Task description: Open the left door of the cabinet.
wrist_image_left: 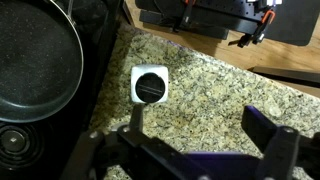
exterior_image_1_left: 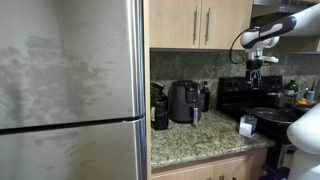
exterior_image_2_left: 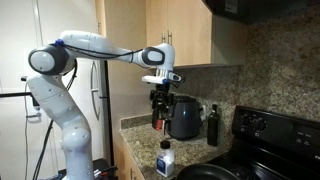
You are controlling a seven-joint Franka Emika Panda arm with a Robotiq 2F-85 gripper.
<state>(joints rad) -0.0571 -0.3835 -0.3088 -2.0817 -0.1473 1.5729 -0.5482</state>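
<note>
The cabinet (exterior_image_1_left: 200, 40) is light tan wood and hangs above the counter; it also shows in an exterior view (exterior_image_2_left: 185, 30). Its left door (exterior_image_1_left: 172, 22) is shut, and its slim silver handle (exterior_image_1_left: 197, 25) meets the twin door's handle at the middle. My gripper (exterior_image_1_left: 256, 72) hangs below and to the right of the cabinet, apart from both doors. It points down, as also seen in an exterior view (exterior_image_2_left: 160, 97). In the wrist view the gripper (wrist_image_left: 200, 130) is open and empty over the granite counter.
A big steel refrigerator (exterior_image_1_left: 70, 90) stands left of the cabinet. On the granite counter (wrist_image_left: 200, 90) stand a black air fryer (exterior_image_1_left: 183, 100), a dark bottle (exterior_image_2_left: 212, 125) and a black-capped container (wrist_image_left: 150, 85). A black pan (wrist_image_left: 35, 60) sits on the stove (exterior_image_1_left: 250, 95).
</note>
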